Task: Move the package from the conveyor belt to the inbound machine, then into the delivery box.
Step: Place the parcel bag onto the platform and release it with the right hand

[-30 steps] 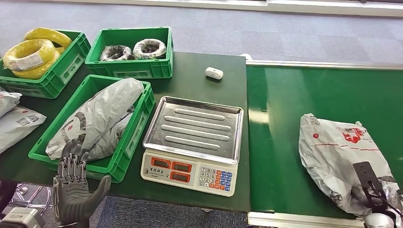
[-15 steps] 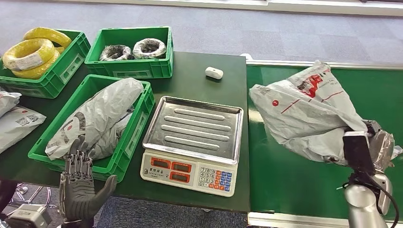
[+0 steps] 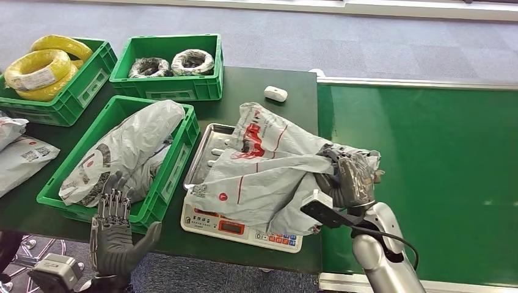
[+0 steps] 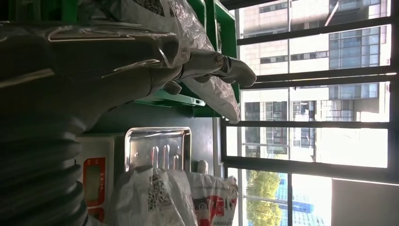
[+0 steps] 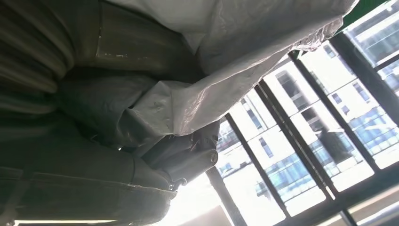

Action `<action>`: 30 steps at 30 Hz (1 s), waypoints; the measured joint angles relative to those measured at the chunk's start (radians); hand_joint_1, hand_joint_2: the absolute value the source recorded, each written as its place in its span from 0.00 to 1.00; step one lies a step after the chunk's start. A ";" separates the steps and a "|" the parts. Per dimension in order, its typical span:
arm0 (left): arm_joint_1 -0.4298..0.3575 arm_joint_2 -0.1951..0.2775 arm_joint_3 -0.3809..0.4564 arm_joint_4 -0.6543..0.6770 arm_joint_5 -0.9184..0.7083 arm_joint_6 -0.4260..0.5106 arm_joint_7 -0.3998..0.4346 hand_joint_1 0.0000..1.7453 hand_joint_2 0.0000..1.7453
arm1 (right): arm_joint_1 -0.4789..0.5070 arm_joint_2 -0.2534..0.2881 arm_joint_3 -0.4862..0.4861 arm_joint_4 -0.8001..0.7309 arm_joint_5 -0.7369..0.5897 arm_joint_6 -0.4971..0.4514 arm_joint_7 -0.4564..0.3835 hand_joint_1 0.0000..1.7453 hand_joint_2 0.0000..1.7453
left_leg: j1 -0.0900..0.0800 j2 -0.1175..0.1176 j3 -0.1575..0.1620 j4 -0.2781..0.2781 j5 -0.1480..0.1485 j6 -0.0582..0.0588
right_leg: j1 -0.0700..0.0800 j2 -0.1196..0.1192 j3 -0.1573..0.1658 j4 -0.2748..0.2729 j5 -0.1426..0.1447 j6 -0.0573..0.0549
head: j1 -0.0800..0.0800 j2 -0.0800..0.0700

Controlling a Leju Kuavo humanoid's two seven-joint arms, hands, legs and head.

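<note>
Package over scale
Your right hand [image 3: 349,177] grips the package [image 3: 262,177] above the scale [image 3: 244,223]; your left hand [image 3: 113,235] hangs released, fingers spread.

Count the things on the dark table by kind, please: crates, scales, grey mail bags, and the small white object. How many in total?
Green crates: 3
Scales: 1
Grey mail bags: 5, one held over the scale by the right hand, two in the near crate, two at the left edge
Small white object: 1
Total: 10
</note>
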 joint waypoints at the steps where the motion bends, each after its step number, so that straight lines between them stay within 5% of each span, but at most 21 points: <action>1: 0.000 0.000 0.001 0.001 0.000 -0.002 0.000 0.00 1.00 | -0.014 0.012 0.015 0.012 -0.011 0.018 -0.002 0.97 1.00 | 0.000 0.000 0.000 0.000 0.000 0.000 | 0.000 0.000 0.000 0.000 0.000 0.000 | 0.000 0.000; 5: -0.001 -0.001 0.003 0.006 0.003 -0.019 -0.001 0.00 1.00 | -0.061 0.064 0.054 0.072 -0.113 0.087 -0.032 0.00 1.00 | 0.000 0.000 0.000 0.000 0.000 0.000 | 0.000 0.000 0.000 0.000 0.000 0.000 | 0.000 0.000; 19: -0.015 -0.016 0.020 0.008 -0.041 -0.041 0.024 0.00 1.00 | -0.118 0.146 0.092 0.201 -0.147 0.019 0.016 0.00 1.00 | 0.000 0.000 0.000 0.000 0.000 0.000 | 0.000 0.000 -0.001 0.000 0.000 0.000 | 0.000 0.000; 23: -0.038 -0.016 0.017 -0.007 -0.196 -0.044 0.041 0.00 1.00 | -0.111 0.145 0.086 0.203 -0.134 0.009 0.041 0.00 1.00 | 0.000 0.000 0.000 0.000 0.000 0.000 | 0.000 0.000 -0.001 0.000 0.000 0.000 | 0.000 0.000; 30: -0.119 -0.009 -0.091 -0.008 -0.472 -0.068 0.190 0.00 1.00 | -0.108 0.143 0.073 0.202 -0.118 0.001 0.034 0.00 1.00 | 0.000 0.000 0.000 0.001 0.000 0.000 | 0.000 0.000 -0.001 0.000 0.001 -0.001 | 0.000 0.000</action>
